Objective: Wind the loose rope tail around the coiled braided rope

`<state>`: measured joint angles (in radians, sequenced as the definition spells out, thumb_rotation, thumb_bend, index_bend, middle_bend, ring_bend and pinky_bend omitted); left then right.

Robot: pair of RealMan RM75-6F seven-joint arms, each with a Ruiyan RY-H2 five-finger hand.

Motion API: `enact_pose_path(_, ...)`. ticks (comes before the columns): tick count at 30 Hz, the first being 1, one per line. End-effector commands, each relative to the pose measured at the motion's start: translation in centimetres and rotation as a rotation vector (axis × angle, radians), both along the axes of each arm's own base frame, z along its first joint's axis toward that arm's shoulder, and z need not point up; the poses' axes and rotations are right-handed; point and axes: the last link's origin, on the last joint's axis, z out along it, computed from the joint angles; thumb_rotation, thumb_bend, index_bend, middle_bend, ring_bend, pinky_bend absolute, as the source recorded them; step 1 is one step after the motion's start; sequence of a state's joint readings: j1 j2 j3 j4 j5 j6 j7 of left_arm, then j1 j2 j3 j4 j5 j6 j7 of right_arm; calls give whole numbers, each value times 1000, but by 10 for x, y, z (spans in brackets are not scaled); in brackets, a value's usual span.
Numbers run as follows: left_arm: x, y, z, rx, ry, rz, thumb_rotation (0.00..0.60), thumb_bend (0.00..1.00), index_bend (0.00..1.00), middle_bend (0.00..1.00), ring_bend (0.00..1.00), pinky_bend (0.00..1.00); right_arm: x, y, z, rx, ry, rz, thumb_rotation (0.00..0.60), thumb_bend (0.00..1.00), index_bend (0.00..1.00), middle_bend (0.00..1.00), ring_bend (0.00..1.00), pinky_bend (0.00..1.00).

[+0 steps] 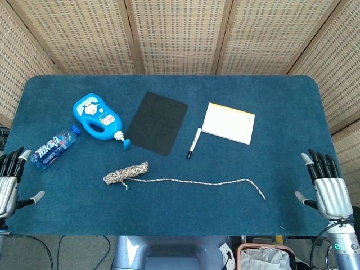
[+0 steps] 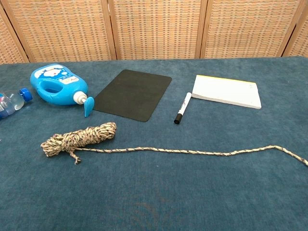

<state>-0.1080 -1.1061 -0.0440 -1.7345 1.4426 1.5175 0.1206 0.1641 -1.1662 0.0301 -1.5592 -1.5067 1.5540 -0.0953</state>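
Both hands hold nothing, fingers spread: left hand (image 1: 9, 180) and right hand (image 1: 326, 188) sit at the table's near corners. Between them, nearer the left hand, lies the coiled rope (image 1: 126, 173), its loose tail (image 1: 202, 181) stretching toward the right hand. Farther off lie a marker (image 1: 193, 142), black mat (image 1: 158, 122), notepad (image 1: 228, 122), detergent jug (image 1: 97, 116) and water bottle (image 1: 54, 148).

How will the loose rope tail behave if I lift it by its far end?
The tail will probably hang limp: it lies in a thin, wavy line with a hooked end. It is likely light and may drag on the cloth. The coil looks loosely wound, so pulling may shift it or loosen it. Both hands are open at the edges.
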Motion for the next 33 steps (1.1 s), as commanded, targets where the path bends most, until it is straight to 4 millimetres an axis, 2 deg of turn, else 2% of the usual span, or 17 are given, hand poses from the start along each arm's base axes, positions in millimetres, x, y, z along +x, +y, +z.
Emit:
enact_pose_path(1,0,0,-1,-7,1,1,600,0,0,0,0,0,1,0,-2,8,0,4,600,0,0,0,0,0)
enact_pose_path(5,-1,1,-2,-11,0,1,600,0,0,0,0,0,6,-6,-12,58,-19,42,600,0,0,0,0,0)
enact_pose_path(9,-1,5,-4,-12,1,-10,600,0,0,0,0,0,22,-31,-39,193,-20,122,600,0,12,0,0,0)
enact_pose_path(11,-1,8,-5,-11,1,-13,600,0,0,0,0,0,30,-47,-54,261,-13,144,600,1,77,0,0,0)
enact_pose_path(13,-1,10,-6,-9,0,-16,600,0,0,0,0,0,36,-59,-68,315,-13,149,600,43,246,0,0,0)
enact_pose_path(15,-3,12,-7,-8,-2,-15,600,0,0,0,0,0,40,-74,-85,371,2,138,600,112,361,0,0,0)
enact_pose_path(18,-4,14,-8,-7,3,-11,600,0,0,0,0,0,43,-89,-105,414,17,110,600,199,422,0,0,0)
enact_pose_path(23,-9,19,-10,-16,3,10,600,0,0,0,0,0,46,-99,-129,445,25,79,600,281,442,0,0,0)
enact_pose_path(33,-10,26,-13,-24,6,15,600,0,0,0,0,0,44,-102,-153,475,28,64,600,334,445,0,0,0)
